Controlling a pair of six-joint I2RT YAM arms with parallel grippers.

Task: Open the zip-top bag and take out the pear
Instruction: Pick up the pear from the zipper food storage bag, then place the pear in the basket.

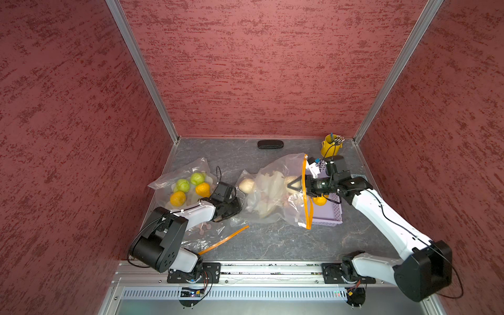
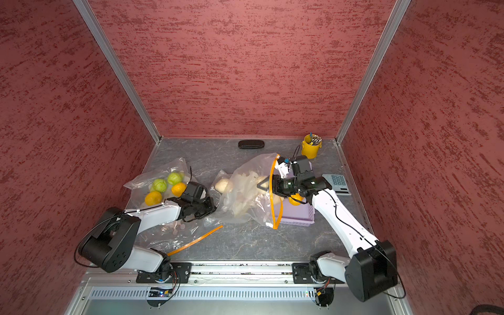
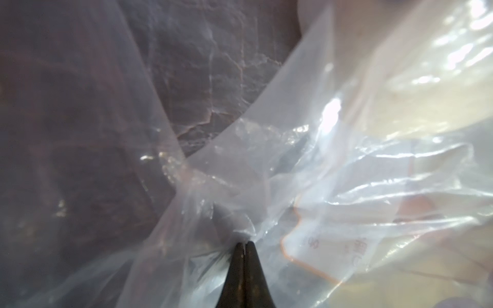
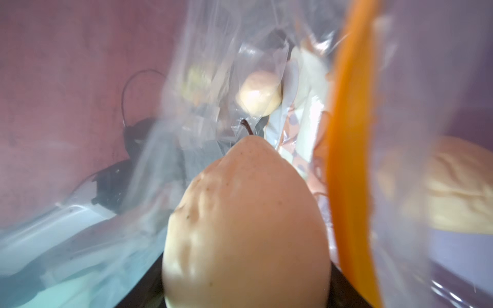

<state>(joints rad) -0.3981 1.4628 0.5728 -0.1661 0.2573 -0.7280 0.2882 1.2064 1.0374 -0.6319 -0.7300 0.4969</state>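
Extraction is in hand: the pear (image 4: 245, 226) is clamped by the right gripper (image 1: 292, 186) just inside the open bag (image 1: 272, 170), whose film is pinched by the closed left gripper (image 3: 245, 243). Next, a straight pull past the zip (image 1: 303, 174) is needed.

- In both top views only the right hand's fingers show through the film of the zip-top bag (image 1: 272, 169); the pear they clasp is mostly hidden.
- Right wrist view: pear (image 4: 245, 226) cut off at the frame edge, covering nearly all of the fingers (image 4: 145, 290).
- Left hand (image 3: 245, 244): only the pinched tips are in frame.
- Bag print (image 3: 354, 248) blurred, unreadable.
- Yellow cup (image 1: 330, 148): holds a bunch of pens.
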